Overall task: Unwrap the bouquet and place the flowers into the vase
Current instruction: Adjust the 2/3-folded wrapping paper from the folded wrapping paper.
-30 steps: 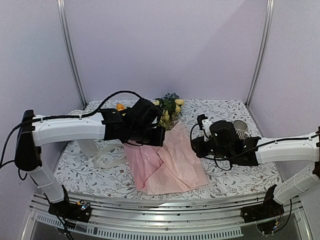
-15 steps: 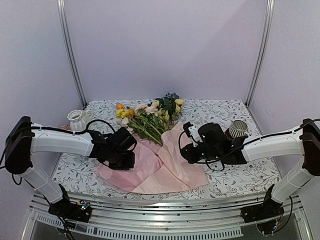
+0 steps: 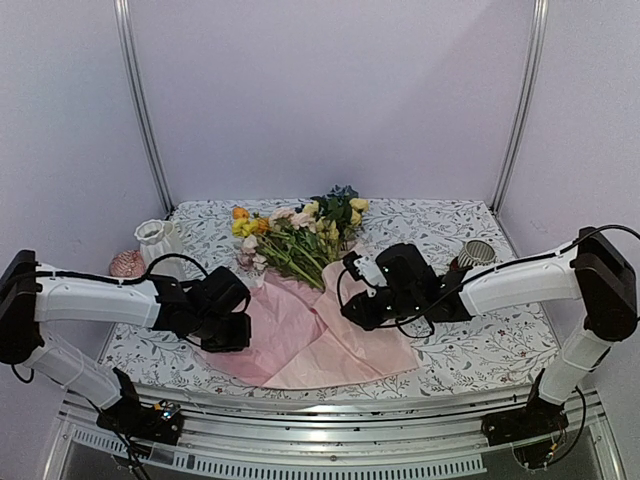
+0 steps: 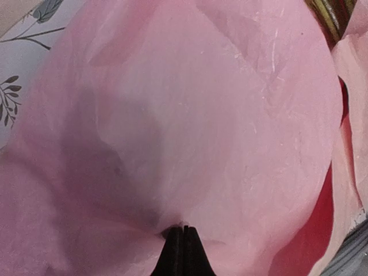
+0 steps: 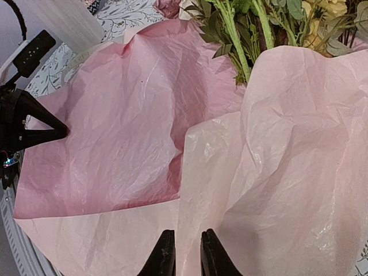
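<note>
Pinching the near left edge of the pink wrapping paper, the left gripper has its jaws pressed fully together, and the sheet puckers at their tips. It looks to be drawing that flap outward so the wrap lies flat on the counter. Opposite, the right gripper sits over the paler right flap with its jaws a narrow slit apart and the flap's edge running into the gap; whether they grip it I cannot tell. Beyond both, the flowers lie on the opened paper, stems toward the arms and heads toward the back wall, exposed and probably ready to lift. The vase stands upright at the far left, well apart from them, with no stem in it.
</note>
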Available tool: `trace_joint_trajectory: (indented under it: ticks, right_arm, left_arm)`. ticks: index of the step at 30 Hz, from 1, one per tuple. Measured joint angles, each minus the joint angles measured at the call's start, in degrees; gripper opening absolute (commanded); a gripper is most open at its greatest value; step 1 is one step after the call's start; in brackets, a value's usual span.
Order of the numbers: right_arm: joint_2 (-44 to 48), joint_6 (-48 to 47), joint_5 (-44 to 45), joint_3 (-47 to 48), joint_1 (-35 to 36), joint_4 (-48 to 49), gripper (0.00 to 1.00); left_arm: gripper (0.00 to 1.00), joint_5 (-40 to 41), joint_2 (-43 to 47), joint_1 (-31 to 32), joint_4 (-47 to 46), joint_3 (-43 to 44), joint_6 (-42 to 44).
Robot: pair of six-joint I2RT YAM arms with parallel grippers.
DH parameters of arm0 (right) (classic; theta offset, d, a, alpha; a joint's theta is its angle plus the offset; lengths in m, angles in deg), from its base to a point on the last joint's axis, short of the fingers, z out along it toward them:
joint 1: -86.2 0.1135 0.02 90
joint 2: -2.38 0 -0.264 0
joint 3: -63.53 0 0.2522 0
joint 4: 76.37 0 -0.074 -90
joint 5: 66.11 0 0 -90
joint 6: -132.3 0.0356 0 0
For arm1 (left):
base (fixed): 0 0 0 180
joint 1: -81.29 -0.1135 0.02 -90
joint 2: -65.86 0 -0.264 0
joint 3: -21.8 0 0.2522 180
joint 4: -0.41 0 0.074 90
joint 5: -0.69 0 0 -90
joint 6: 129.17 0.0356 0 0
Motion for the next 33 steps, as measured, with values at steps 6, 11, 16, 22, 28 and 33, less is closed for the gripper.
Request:
trace_joint_trajectory:
  ticks: [6,11,16,22,28,33]
  right_arm:
    - [-2.4,-1.3,-1.4,3.5,0.1,-1.7,0.26]
    - [-3.4,-2.4,-0.1,5.3,1.5,-3.7,0.29]
    - [-3.5,-3.0,1.3,6.3,2.9,-4.5,0.3]
    - [-3.5,-3.2,2.5,6.3,3.0,-5.3,0.31]
    - [-3.5,-3.2,4.3,6.3,3.0,-6.0,0.32]
    - [-3.5,-3.1,6.0,6.0,3.0,-5.9,0.32]
  left_arm:
    - [0.0,-1.9,3.0,0.0,-0.5,1.2,2.8]
    - [0.0,-2.5,3.8,-0.3,-1.3,6.6,6.7]
    - [0.0,-3.4,3.0,-2.5,-3.8,12.0,10.4]
    - [0.0,-4.8,-1.5,-3.7,-7.3,16.0,13.6]
    - [0.0,-8.2,-7.1,-5.5,-12.8,16.6,14.5]
    - [0.0,-9.8,-12.1,-6.0,-15.9,18.4,15.0]
